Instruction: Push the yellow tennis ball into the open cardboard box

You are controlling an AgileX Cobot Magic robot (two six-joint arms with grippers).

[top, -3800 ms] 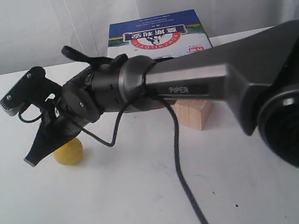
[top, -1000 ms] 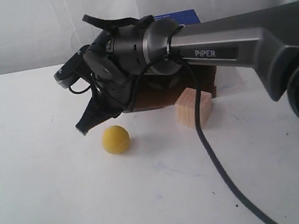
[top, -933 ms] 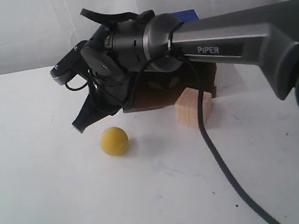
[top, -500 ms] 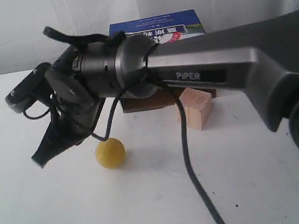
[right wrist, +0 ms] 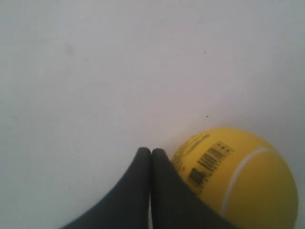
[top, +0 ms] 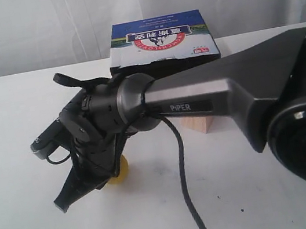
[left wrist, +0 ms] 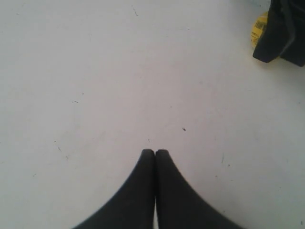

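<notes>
The yellow tennis ball lies on the white table, mostly hidden behind my right arm's wrist. In the right wrist view the ball sits right beside my shut right gripper, touching one finger's side. That gripper points down toward the table's near left, tips past the ball. The open cardboard box with its blue printed top stands at the back centre. My left gripper is shut over bare table, and the ball shows far off beside the other arm's dark fingers.
A pale wooden cube peeks out under the right arm's forearm, right of the ball and in front of the box. A black cable hangs from the wrist down to the table's front. White curtain behind the table.
My right gripper has swung down and toward the near side, from above and left of the ball to low beside it. The ball has rolled slightly nearer and now sits behind the wrist.
</notes>
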